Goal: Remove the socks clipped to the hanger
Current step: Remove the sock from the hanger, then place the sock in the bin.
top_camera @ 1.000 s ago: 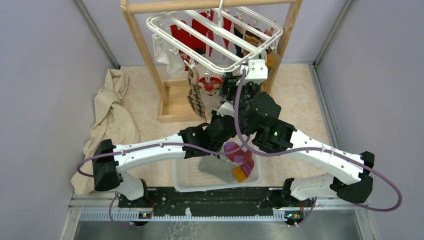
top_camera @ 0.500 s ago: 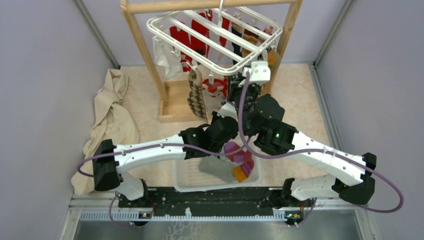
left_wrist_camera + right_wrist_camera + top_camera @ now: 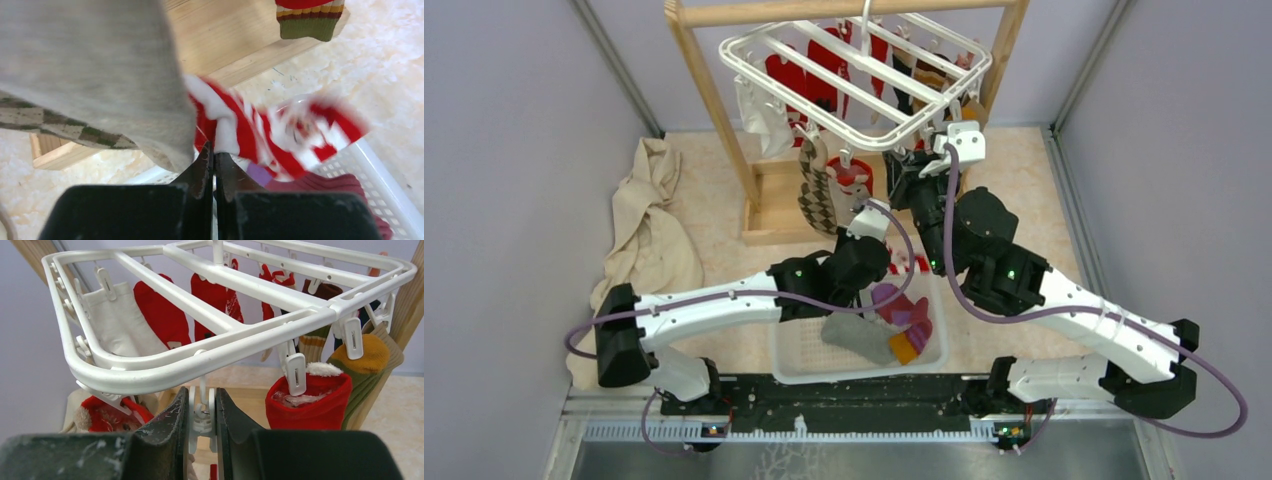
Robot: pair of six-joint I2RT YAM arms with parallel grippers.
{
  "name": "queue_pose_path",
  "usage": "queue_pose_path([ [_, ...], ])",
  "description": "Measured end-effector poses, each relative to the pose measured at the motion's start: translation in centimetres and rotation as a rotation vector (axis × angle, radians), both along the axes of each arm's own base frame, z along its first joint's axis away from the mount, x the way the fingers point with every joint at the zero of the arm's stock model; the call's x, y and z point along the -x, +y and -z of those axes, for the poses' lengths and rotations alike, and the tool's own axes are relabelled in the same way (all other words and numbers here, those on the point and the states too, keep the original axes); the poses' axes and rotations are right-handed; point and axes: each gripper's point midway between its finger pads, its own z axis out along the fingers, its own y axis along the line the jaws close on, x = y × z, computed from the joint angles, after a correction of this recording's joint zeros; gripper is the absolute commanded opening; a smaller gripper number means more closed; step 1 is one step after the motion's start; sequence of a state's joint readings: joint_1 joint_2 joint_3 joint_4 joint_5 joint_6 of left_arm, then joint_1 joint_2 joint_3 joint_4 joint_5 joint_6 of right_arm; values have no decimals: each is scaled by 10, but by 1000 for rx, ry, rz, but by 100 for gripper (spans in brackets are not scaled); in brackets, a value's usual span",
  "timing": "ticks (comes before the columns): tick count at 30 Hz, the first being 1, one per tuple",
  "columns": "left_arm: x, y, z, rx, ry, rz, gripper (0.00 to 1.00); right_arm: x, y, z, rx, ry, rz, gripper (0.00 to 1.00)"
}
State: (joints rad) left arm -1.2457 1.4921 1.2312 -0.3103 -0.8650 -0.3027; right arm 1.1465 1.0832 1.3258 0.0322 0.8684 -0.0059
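The white hanger (image 3: 854, 85) (image 3: 200, 355) hangs from a wooden frame with several socks clipped under it. Among them are red ones (image 3: 162, 315), a white one (image 3: 117, 320), a red one with a white cuff (image 3: 310, 407) and a mustard-olive one (image 3: 367, 357). My right gripper (image 3: 202, 400) (image 3: 904, 165) is shut on a white clip (image 3: 202, 415) at the hanger's near rail. My left gripper (image 3: 214, 150) is shut on a red-white striped sock (image 3: 260, 135), blurred, just over the basket's far rim. An argyle sock (image 3: 50, 120) (image 3: 817, 205) hangs close to its left.
A white mesh basket (image 3: 789, 360) in front of the arm bases holds grey (image 3: 859, 338) and magenta (image 3: 909, 315) socks. The wooden frame (image 3: 714, 110) stands at the back on a wooden base (image 3: 769, 210). A beige cloth (image 3: 649, 230) lies at the left. Grey walls close in both sides.
My right gripper closed on a clip. My left gripper stayed near the basket with the striped sock. The hanger swung slightly.
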Motion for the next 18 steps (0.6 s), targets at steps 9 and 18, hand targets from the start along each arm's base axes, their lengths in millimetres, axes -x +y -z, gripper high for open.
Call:
queue_pose_path([
  [9, 29, 12, -19, 101, 107, 101, 0, 3, 4, 14, 26, 58, -54, 12],
  [18, 63, 41, -7, 141, 264, 131, 0, 15, 6, 29, 38, 118, -137, 65],
])
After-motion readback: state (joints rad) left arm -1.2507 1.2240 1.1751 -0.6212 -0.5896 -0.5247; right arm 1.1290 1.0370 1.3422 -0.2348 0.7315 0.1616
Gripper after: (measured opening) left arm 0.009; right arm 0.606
